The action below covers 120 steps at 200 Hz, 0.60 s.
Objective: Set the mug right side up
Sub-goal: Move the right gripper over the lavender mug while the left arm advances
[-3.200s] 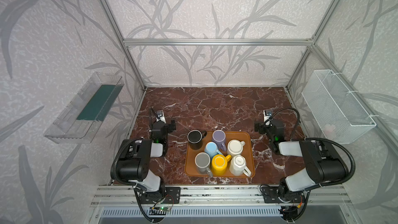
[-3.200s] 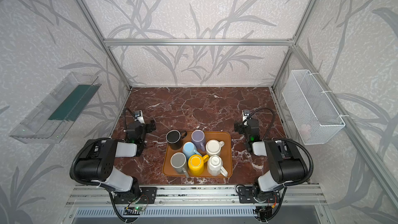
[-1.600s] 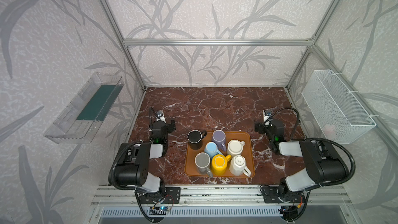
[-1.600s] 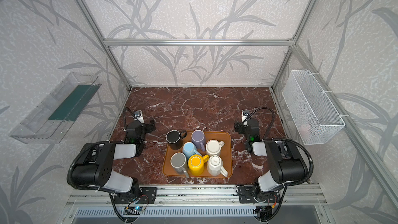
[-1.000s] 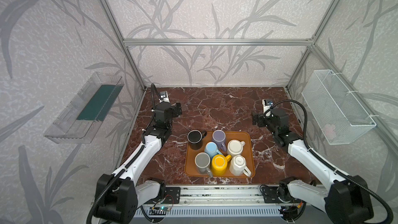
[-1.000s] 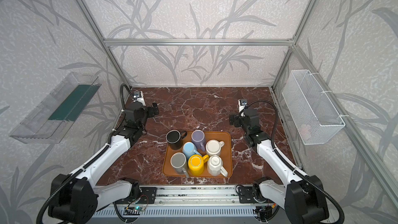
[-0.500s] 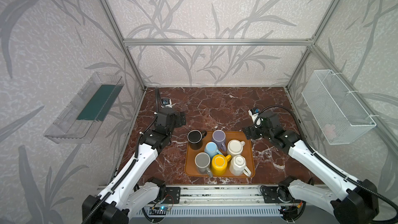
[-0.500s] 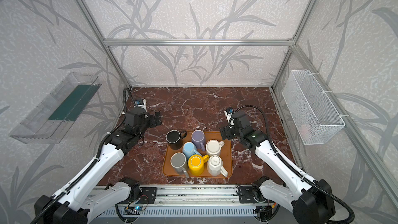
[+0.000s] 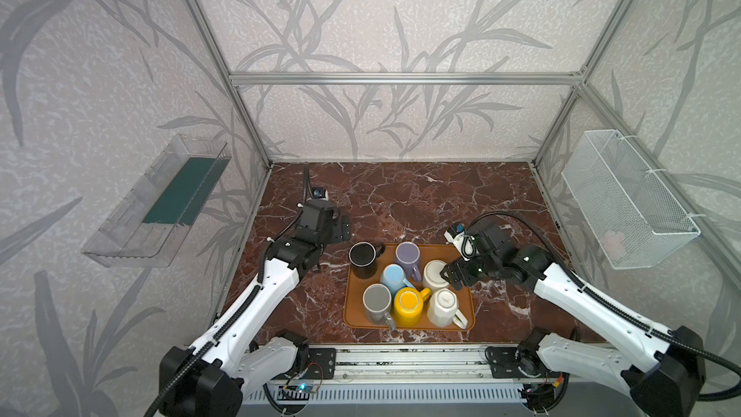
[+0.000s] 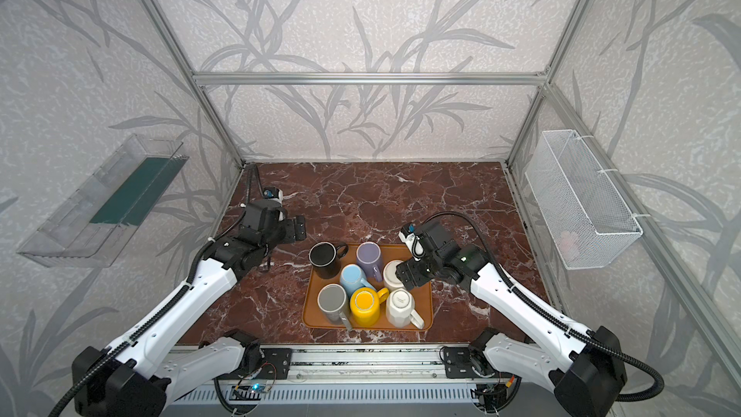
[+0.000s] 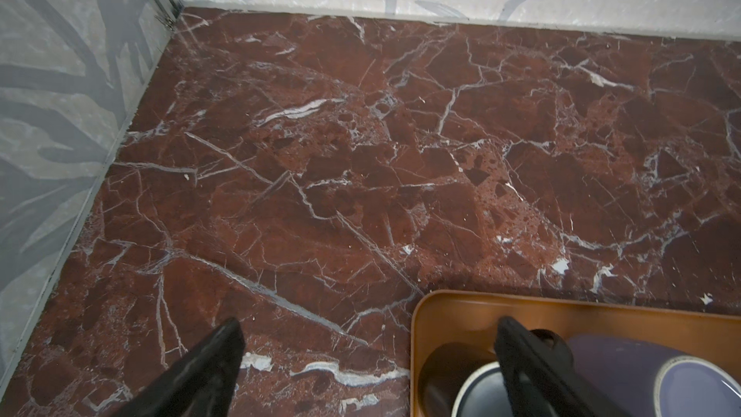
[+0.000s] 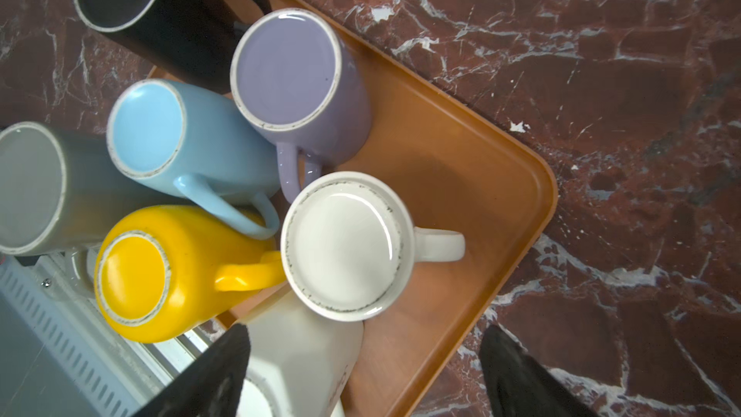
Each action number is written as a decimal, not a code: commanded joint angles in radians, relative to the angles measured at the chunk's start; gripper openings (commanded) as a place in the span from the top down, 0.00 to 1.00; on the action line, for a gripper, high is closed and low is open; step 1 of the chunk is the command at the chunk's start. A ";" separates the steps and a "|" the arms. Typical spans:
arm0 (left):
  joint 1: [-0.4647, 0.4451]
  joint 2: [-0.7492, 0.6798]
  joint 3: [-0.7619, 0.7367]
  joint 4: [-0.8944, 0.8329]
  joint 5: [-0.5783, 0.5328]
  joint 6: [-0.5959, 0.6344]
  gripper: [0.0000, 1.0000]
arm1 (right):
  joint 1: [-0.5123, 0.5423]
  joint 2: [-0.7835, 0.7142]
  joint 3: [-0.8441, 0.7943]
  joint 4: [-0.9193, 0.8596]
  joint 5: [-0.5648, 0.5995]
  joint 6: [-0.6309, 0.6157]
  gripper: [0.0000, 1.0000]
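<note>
Tray (image 9: 409, 324): I see six mugs packed on it, plus a black mug (image 9: 362, 259) at its far-left corner that looks rim-up and sits fully inside the tray edge.

Mug to turn: my guess is the white mug (image 12: 343, 246) at the tray's right side, far row — base up, rim down on the tray, so its axis stands vertical. Its handle (image 12: 439, 244) points away from the other mugs, toward the tray's right edge.

Neighbours: purple mug (image 12: 294, 82) and blue mug (image 12: 160, 134) sit just beside it, yellow mug (image 12: 148, 270) near, a second white faceted mug (image 9: 443, 306) in the near row; a grey mug (image 9: 377, 302) at near left. All of these show their bases.

Right gripper (image 9: 451, 274): nearer arm by far — it hovers just beside the white mug on its handle side, jaws spread, nothing between them.

Left gripper (image 9: 341, 230): fully spread, empty, off the tray beyond the black mug, well apart from the white one.

Key relation: the mug lies straight ahead of the right fingers (image 12: 216, 371) in the wrist view, so I judge a side grasp across the body, then a half-turn roll.

Risk: tight packing — the purple handle nearly touches the white mug.
</note>
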<state>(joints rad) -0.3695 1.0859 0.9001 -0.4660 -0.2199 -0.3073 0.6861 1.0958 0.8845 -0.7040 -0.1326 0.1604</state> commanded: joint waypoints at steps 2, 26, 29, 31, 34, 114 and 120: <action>-0.022 0.009 0.039 -0.084 -0.005 -0.003 0.01 | 0.045 0.042 0.056 -0.037 0.009 0.001 0.12; -0.043 0.017 0.030 -0.094 0.001 -0.017 0.01 | 0.106 0.109 0.114 -0.059 0.068 -0.008 0.16; -0.044 0.017 0.027 -0.094 0.002 -0.016 0.01 | 0.116 0.117 0.123 -0.062 0.078 -0.009 0.16; -0.046 0.017 0.025 -0.094 0.002 -0.016 0.01 | 0.121 0.122 0.129 -0.064 0.084 -0.007 0.16; -0.049 0.017 0.025 -0.094 0.001 -0.015 0.01 | 0.132 0.131 0.136 -0.068 0.094 -0.006 0.17; -0.064 -0.023 0.025 -0.105 -0.046 0.009 0.01 | 0.310 0.335 0.304 -0.123 0.317 0.146 0.43; -0.064 -0.024 0.025 -0.107 -0.046 0.011 0.01 | 0.313 0.350 0.314 -0.127 0.317 0.159 0.45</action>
<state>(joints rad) -0.4294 1.0885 0.9138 -0.5323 -0.2340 -0.3065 0.9768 1.4010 1.1564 -0.7845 0.1223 0.2516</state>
